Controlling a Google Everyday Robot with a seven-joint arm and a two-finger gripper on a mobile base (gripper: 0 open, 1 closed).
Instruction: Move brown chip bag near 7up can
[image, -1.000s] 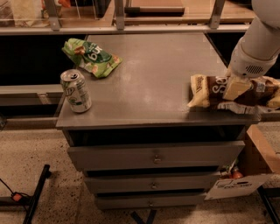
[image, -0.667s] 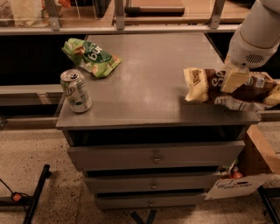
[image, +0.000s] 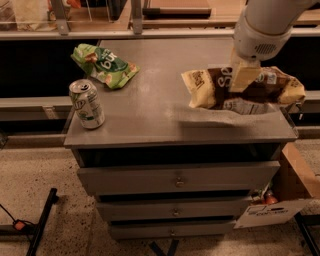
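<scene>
Gripper (image: 243, 75), we saw, pinched the brown chip bag (image: 210, 89) above the cabinet top (image: 160, 70), well apart from the 7up can (image: 87, 104).

Tool (image: 243, 82) tight on brown chip bag (image: 212, 90)

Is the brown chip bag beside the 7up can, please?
No; the hand grips the brown chip bag at right, the 7up can stands left.
</scene>
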